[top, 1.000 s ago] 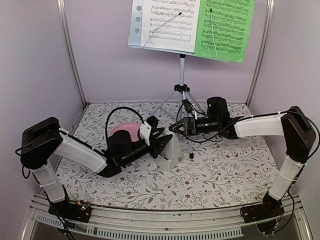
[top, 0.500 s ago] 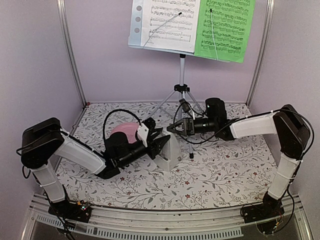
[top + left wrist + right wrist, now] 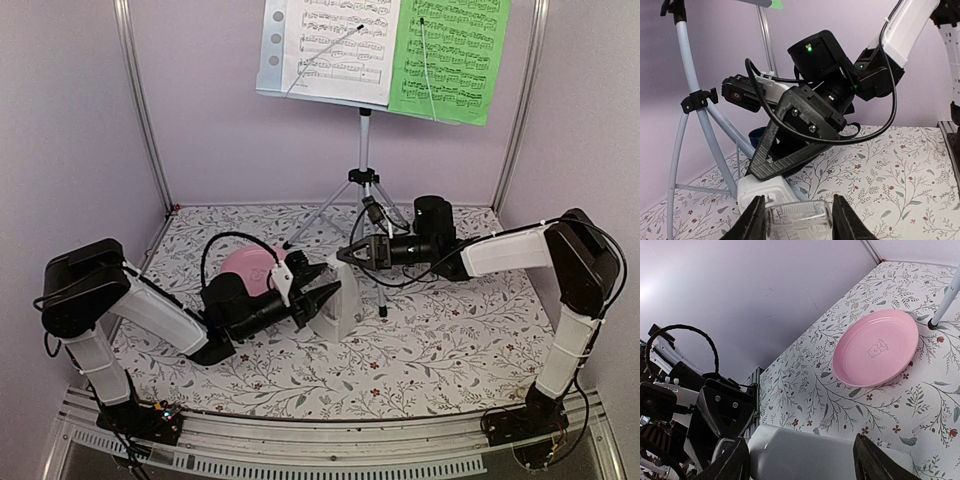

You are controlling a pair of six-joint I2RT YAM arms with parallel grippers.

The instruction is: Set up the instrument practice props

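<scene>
Top external view: the metronome (image 3: 338,308) is being held near the middle of the surface (image 3: 450,340), just in front of the music stand (image 3: 364,150) and beside the pink plate (image 3: 243,262); its clear front cover is being gripped near the top by the left tool (image 3: 322,290), partly closed on it; the right tool (image 3: 345,254) is being held around the metronome's top, gripping it; the white sheet (image 3: 335,40) and green sheet (image 3: 450,55) are being carried on the stand. Should the right tool be closed harder on those sloping faces, the metronome is judged likely to be squeezed out or tipped; the stand's near legs could also be knocked by that arm.
</scene>
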